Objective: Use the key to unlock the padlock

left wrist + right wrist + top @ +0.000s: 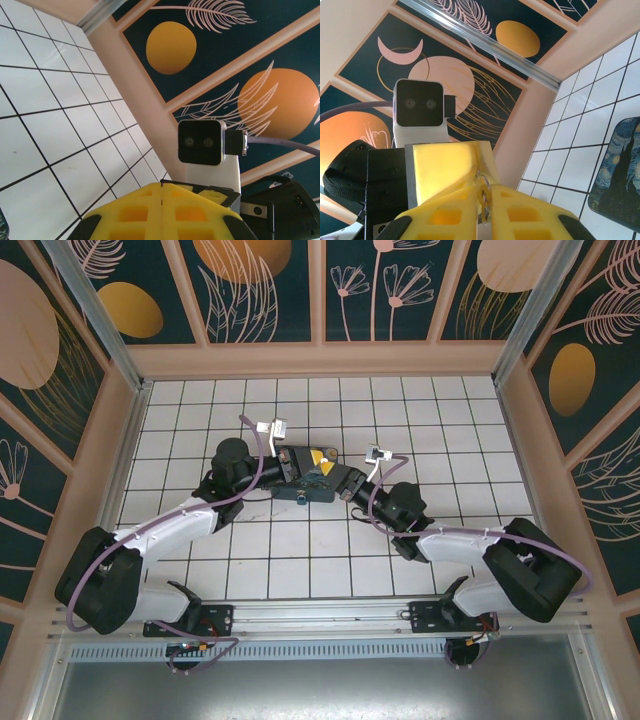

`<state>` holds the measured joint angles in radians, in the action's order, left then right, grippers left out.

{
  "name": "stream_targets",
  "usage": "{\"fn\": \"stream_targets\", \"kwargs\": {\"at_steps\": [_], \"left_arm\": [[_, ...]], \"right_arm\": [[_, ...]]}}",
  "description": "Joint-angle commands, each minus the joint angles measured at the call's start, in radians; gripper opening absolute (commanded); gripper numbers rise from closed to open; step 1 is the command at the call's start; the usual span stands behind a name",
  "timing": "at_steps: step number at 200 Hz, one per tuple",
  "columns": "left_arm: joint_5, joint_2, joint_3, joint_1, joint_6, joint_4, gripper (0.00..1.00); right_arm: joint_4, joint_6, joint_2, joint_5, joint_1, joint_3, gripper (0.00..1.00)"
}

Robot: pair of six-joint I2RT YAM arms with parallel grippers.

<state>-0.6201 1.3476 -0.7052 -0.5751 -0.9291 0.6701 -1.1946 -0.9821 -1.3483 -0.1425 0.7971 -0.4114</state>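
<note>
Top view: the left arm's gripper and the right arm's gripper are brought tip to tip over the middle of the white tiled floor, well apart from all four of its edges. A dark blue box printed with a Starry Night design is seen directly beneath the meeting point, partly covered by both grippers.

Left wrist view: the yellow foam-padded fingers of the left gripper are pressed together, with only a thin seam left between them and nothing visible in it. The grey-faced wrist camera of the right arm is seen just beyond the fingertips, facing back, with its purple cable led off to the right.

Right wrist view: a thin silvery metal ring is pinched upright between the yellow padded fingers of the right gripper. The top of the ring is met by the lower edge of one yellow finger of the left gripper, above which the left arm's wrist camera is mounted. The key's blade and the padlock's body are hidden between the grippers, so it cannot be told to which of them the ring belongs. The printed box lies flat on the tiles towards the right edge, clear of the fingers.
</note>
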Motion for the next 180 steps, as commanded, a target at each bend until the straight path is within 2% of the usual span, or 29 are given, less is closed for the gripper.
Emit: {"fn": "stream_targets", "kwargs": {"at_steps": [1, 36, 104, 110, 118, 124, 151, 180], "left_arm": [[0.004, -0.002, 0.02, -0.001, -0.001, 0.023, 0.0], [0.006, -0.001, 0.024, -0.001, -0.005, 0.029, 0.0], [0.028, -0.007, 0.034, -0.001, -0.014, 0.024, 0.0], [0.051, -0.013, 0.034, -0.001, -0.014, 0.005, 0.13], [0.092, -0.028, 0.034, 0.0, -0.012, -0.028, 0.42], [0.124, -0.041, 0.037, 0.002, -0.011, -0.051, 0.53], [0.209, -0.104, 0.067, 0.016, -0.014, -0.105, 0.71], [0.252, -0.184, 0.135, 0.029, -0.005, -0.143, 0.78]], "right_arm": [[-0.079, -0.007, 0.02, 0.02, -0.01, 0.012, 0.12], [-0.081, -0.011, 0.023, 0.02, -0.013, 0.017, 0.0], [-0.118, -0.02, 0.017, 0.003, -0.013, 0.023, 0.0], [-0.115, -0.021, 0.019, 0.004, -0.013, 0.024, 0.0], [-0.111, -0.022, 0.023, 0.01, -0.012, 0.029, 0.0], [-0.107, -0.022, 0.027, 0.012, -0.012, 0.033, 0.0], [-0.076, -0.021, 0.053, 0.023, -0.012, 0.051, 0.0], [0.005, -0.018, 0.081, 0.027, -0.012, 0.052, 0.0]]}}
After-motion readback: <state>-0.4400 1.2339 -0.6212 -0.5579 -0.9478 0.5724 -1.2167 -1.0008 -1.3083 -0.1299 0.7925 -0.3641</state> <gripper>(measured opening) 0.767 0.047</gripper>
